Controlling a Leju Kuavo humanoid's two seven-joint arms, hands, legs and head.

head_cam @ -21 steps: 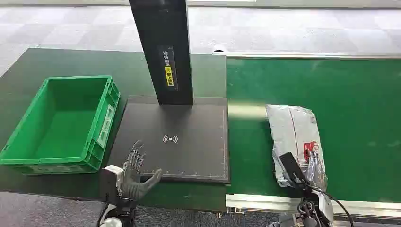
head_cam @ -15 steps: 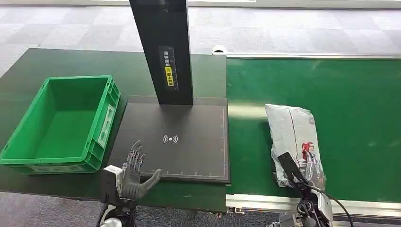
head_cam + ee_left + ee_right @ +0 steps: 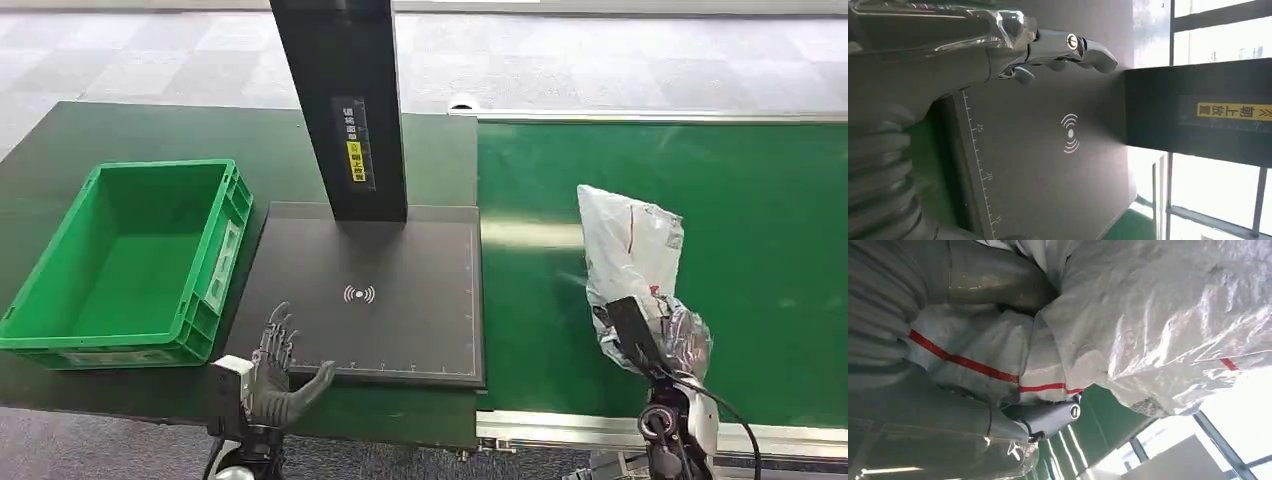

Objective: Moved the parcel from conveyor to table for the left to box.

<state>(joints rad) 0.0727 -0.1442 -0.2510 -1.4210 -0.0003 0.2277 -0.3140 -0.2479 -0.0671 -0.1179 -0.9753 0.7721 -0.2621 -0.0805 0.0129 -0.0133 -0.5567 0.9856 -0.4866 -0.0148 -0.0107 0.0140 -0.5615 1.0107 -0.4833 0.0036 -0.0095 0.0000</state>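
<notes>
While gripped, parcel (image 3: 630, 240) within fingers (image 3: 1048, 417).

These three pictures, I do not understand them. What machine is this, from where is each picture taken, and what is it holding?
This is a humanoid robot with two arms, each ending in a many-fingered hand. The wide picture comes from a camera high on its body, looking down. The other two come from cameras at its wrists, so they look turned sideways.

In front lie a dark table and, beside it, a green conveyor belt. On the table stand an empty green box and a black pad with a wireless sign and a black post rising from it.

The right hand grips a white plastic parcel with red marks and holds it up above the belt; the right wrist picture shows that wrinkled plastic close up. The left hand holds nothing, its fingers spread at the pad's near edge.
</notes>
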